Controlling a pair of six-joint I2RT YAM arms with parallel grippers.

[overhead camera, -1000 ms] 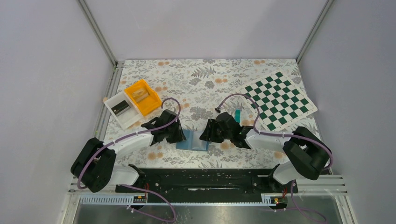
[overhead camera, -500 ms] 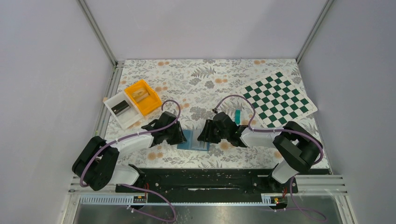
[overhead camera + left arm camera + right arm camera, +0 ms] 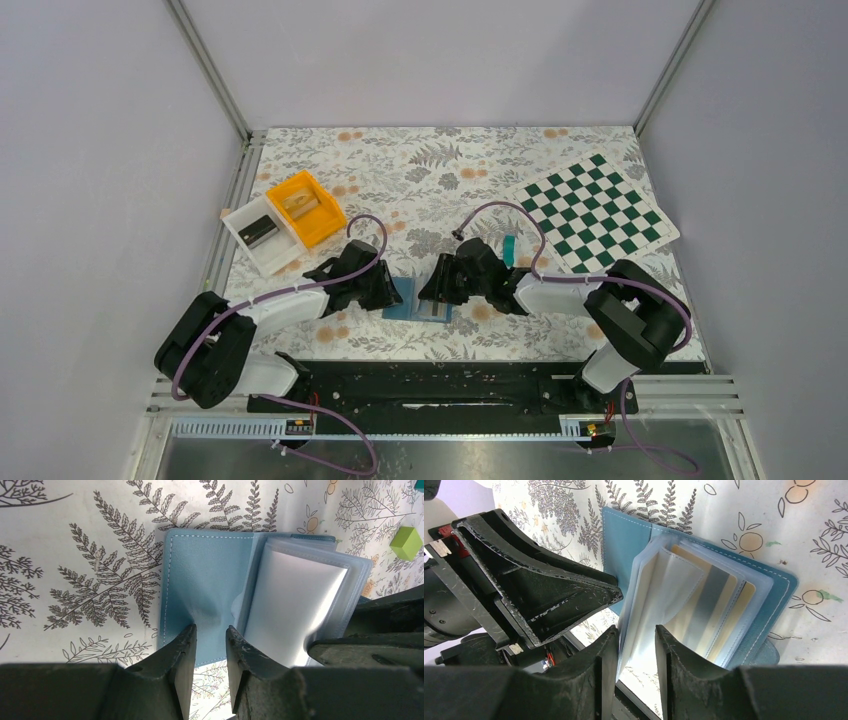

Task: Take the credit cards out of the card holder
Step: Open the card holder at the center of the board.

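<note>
One card holder (image 3: 412,300) lies open on the flowered desk (image 3: 420,170), between my two pincers. I can see a teal card (image 3: 510,248) on the desk just beyond my right arm, and a tan card (image 3: 738,607) inside a clear sleeve of the holder. At the far left stand one orange bin (image 3: 305,207) and one white bin (image 3: 262,236), touching; one chessboard (image 3: 598,212) lies at the far right. My left pincer (image 3: 210,636) is nearly closed, pressing on the flat blue cover, which puckers at the tips. My right pincer (image 3: 634,642) is narrowed onto the raised clear sleeves.
</note>
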